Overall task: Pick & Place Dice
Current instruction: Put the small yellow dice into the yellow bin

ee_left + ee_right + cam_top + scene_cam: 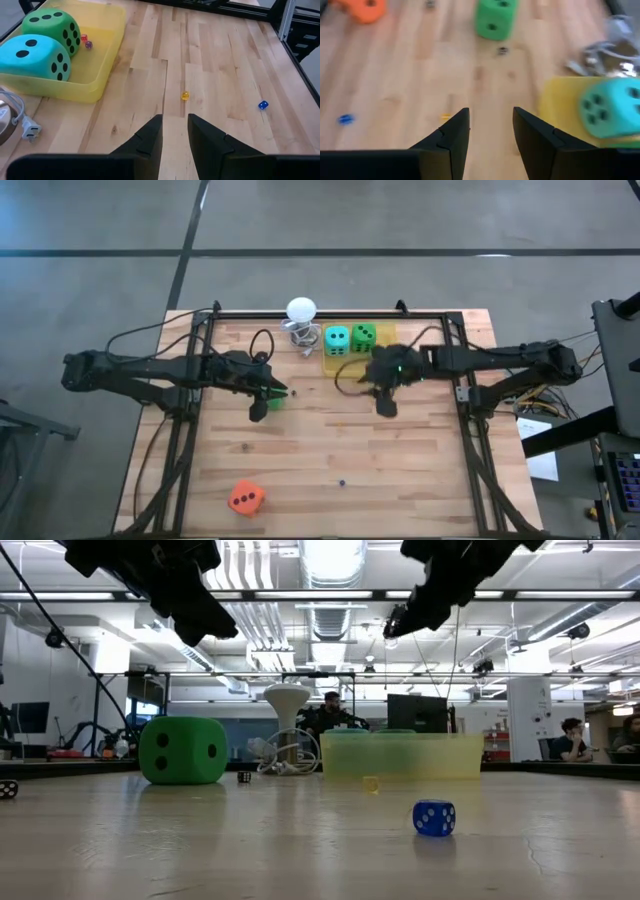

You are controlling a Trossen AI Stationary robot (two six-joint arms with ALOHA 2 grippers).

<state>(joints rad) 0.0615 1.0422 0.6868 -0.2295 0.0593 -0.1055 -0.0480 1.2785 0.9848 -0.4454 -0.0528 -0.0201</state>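
Two dice already sat in the yellow tray (334, 367) at the far edge of the surface (340, 450): the teal die (337, 340) and a green die (363, 336), side by side and touching or nearly so. The second green die (273, 399) lay on the bare wood beside the tray's left, directly under the left tool (262, 402). The orange die (245, 498) sat well apart, near the front-left corner.

The right tool (384, 402) hovered just in front of the tray, its fingers (451, 134) apart with bare wood between them and nothing held. The left tool's fingers (150, 137) stood narrowly parted, also empty in its wrist view.

The main risk looked to be the left tool. It hung well above the green die, and a descent with so small a gap would likely push the cube aside or press it down rather than straddle it. The die is far wider than that gap, so the fingers would need to spread first.

A second risk: tiny dice lay scattered on the wood, a blue one (263, 105) and a yellow one (185, 95) among them, and a sweeping arm could knock them about. The right arm, so near the tray, could also nudge it or jostle the white lamp-like object with its coiled cord behind.

The big dice looked soft and foam-like, with rounded corners and black pips. They would probably squash a little under grip and could spring out if pinched off-centre.
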